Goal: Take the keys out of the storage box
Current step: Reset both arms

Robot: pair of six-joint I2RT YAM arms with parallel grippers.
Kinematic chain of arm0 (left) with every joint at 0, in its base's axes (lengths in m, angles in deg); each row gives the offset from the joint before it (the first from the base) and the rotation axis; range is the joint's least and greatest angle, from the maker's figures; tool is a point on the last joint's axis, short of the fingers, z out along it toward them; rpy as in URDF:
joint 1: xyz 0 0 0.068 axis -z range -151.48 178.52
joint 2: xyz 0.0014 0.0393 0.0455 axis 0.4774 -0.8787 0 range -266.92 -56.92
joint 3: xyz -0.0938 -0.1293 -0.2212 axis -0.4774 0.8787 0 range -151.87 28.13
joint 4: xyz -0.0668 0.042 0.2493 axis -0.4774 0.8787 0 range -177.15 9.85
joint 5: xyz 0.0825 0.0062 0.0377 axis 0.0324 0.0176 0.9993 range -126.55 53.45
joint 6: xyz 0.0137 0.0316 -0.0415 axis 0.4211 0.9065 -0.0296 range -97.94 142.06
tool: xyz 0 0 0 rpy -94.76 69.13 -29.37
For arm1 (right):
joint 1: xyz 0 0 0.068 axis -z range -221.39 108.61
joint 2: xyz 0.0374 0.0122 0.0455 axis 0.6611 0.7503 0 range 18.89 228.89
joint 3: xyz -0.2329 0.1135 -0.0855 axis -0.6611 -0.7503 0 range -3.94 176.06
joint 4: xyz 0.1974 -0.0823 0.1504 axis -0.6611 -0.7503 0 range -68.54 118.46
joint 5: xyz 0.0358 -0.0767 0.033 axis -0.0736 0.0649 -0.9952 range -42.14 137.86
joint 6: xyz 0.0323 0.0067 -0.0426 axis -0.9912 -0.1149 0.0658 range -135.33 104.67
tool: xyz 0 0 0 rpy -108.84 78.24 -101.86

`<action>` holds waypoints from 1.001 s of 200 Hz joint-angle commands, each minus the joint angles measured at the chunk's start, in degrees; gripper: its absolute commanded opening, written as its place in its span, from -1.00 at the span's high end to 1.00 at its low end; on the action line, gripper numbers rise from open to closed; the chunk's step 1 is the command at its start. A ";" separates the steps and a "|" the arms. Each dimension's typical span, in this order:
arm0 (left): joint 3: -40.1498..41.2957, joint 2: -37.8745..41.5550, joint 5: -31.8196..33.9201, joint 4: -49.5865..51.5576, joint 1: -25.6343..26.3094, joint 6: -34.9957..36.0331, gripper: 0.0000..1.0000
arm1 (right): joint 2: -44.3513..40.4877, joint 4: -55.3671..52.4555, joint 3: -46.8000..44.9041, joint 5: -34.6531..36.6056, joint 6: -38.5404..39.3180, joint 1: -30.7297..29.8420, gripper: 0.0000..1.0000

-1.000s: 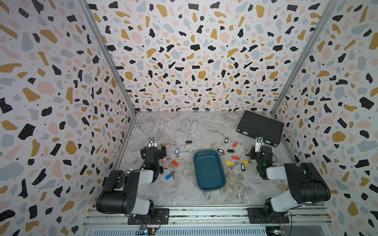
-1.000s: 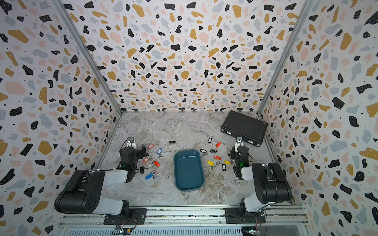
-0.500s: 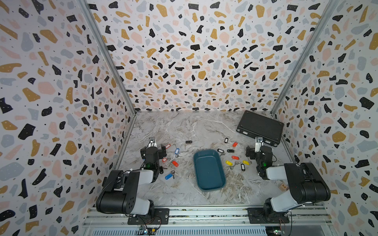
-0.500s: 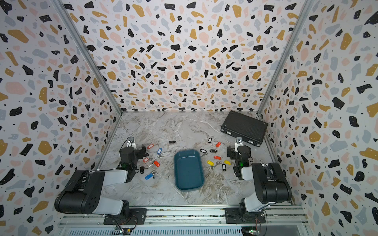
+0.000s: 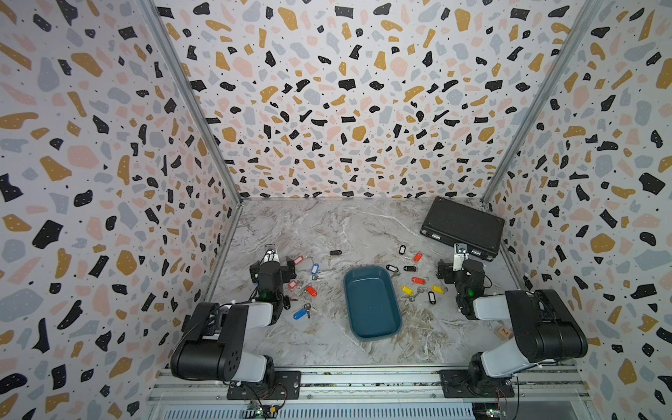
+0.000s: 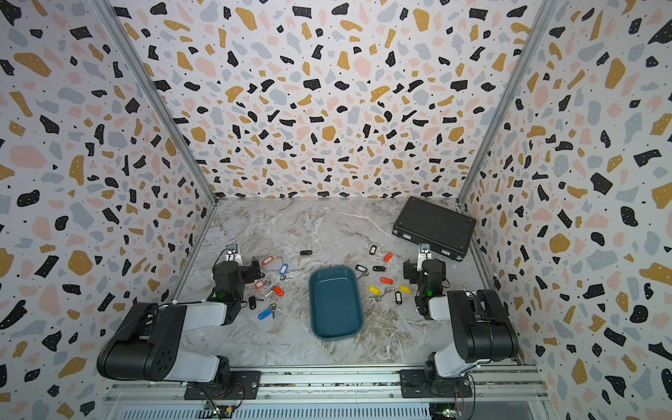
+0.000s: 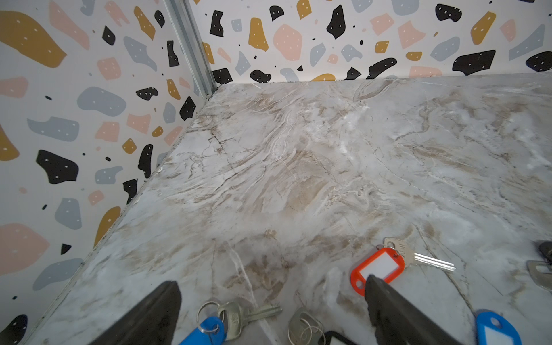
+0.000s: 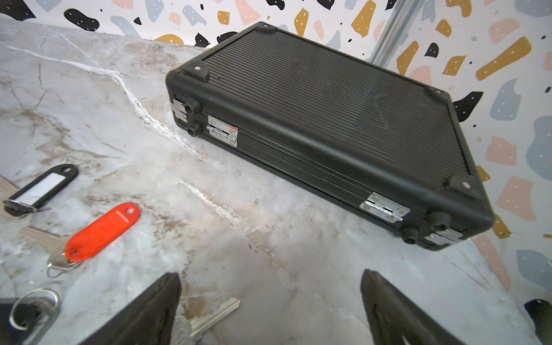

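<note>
The storage box point(image 5: 371, 302) point(image 6: 334, 303), a shallow teal tray, sits at the table's middle front, and nothing shows inside it. The keys lie scattered on the marble on both sides of it. A red tag point(image 5: 311, 291) and a blue tag point(image 5: 300, 312) lie to its left. A yellow tag point(image 5: 406, 290) and a black tag point(image 5: 431, 297) lie to its right. My left gripper point(image 5: 272, 265) point(image 7: 270, 282) stands open low over a blue-tagged key point(image 7: 209, 328), beside a red-tagged key point(image 7: 378, 268). My right gripper point(image 5: 461, 271) point(image 8: 268, 274) is open, with a loose key point(image 8: 206, 319) on the table by one finger.
A closed black ribbed case point(image 5: 463, 227) point(image 8: 328, 119) lies at the back right, just beyond the right gripper. A red tag point(image 8: 103, 230) and a black tag point(image 8: 41, 186) lie beside that gripper. A small wooden cube point(image 5: 503, 331) sits near the right arm. Walls close in three sides.
My right gripper's jaws have spread wider and stay in the same spot. The left arm and the tray have not moved.
</note>
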 commanded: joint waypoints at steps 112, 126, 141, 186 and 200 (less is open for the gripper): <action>0.62 0.33 -1.81 -3.20 -0.94 -0.79 -1.00 | -0.73 0.65 0.13 0.24 -0.03 0.21 -0.99; 0.50 0.52 -1.91 -2.58 -1.08 -0.82 -0.99 | -0.71 0.65 0.14 0.24 -0.08 0.24 -0.99; 0.42 0.47 -1.96 -2.57 -1.05 -0.81 -0.99 | -0.78 0.66 0.14 0.24 -0.09 0.22 -0.99; 0.29 0.40 -1.93 -2.63 -1.01 -0.78 -0.99 | -0.75 0.63 0.14 0.22 -0.01 0.20 -0.99; 0.33 0.09 -1.98 -2.87 -1.00 -0.66 -0.99 | -0.71 0.63 0.13 0.19 -0.09 0.17 -0.99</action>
